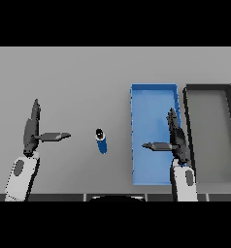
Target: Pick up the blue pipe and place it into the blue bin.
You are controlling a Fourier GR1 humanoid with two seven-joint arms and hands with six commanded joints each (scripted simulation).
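Note:
A short blue pipe (102, 141) with a dark open end stands on the grey table, a little left of the blue bin (154, 97). My right hand (177, 139) hovers open over the bin's right part, fingers pointing away and thumb stretched left. It holds nothing. My left hand (31, 131) is open at the left of the table, its thumb pointing toward the pipe, well apart from it.
A dark grey bin (208, 88) stands directly right of the blue bin, the two walls side by side. Bare grey table (64, 77) stretches across the left and far side.

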